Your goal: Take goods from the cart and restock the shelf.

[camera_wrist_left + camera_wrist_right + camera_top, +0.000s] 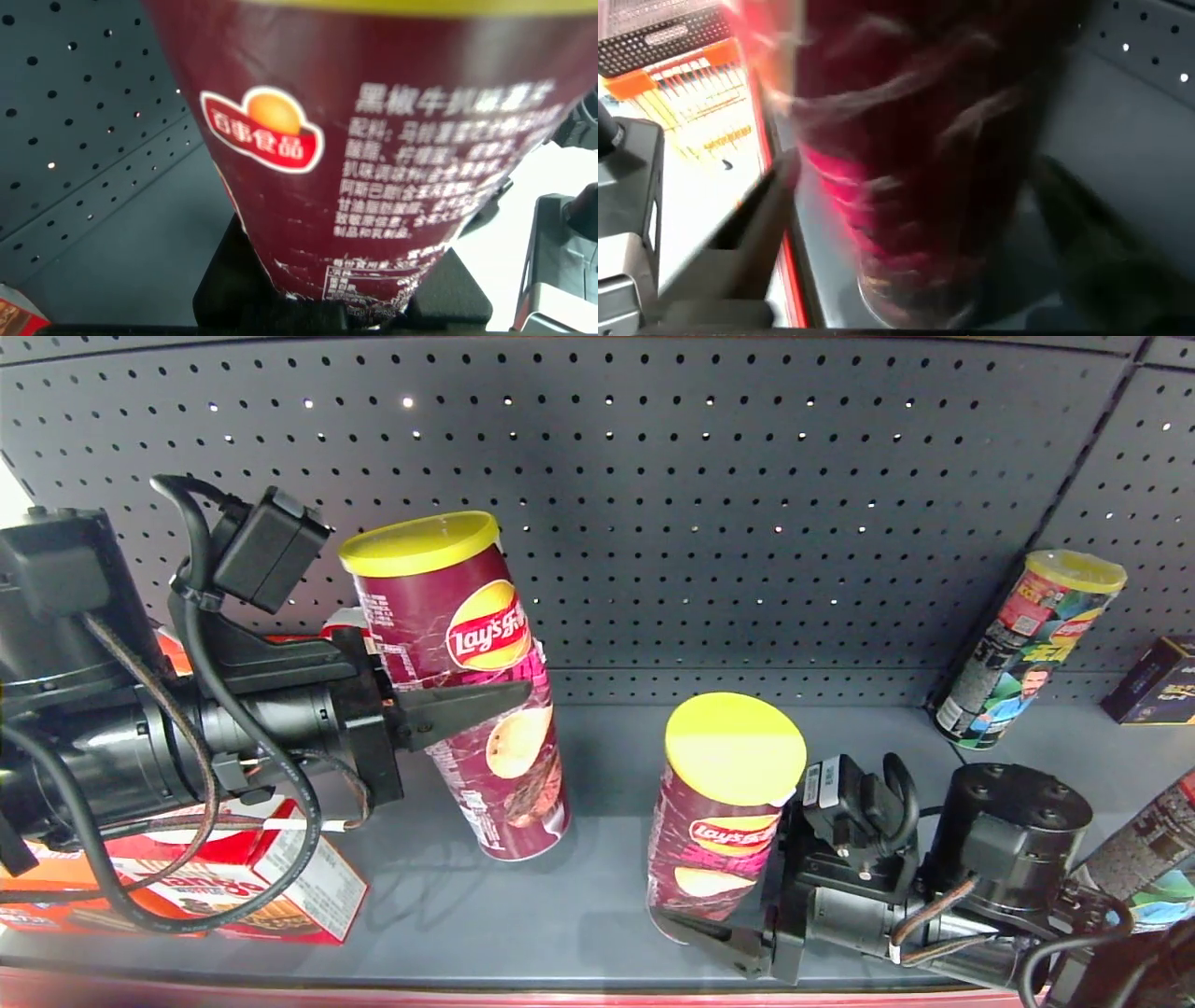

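Two chip cans on shelf [607, 784]: your left hand [485, 693] clamped on tilted back can [448, 625]; your right hand [717, 898] straddles front can [724, 803], can't tell if squeezing.

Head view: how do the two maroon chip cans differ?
The left can leans, gripped at mid-height by the left gripper; the right can stands about upright at the right gripper. The left can sits farther back on the shelf, the right can near its front edge. Both are maroon with yellow lids.
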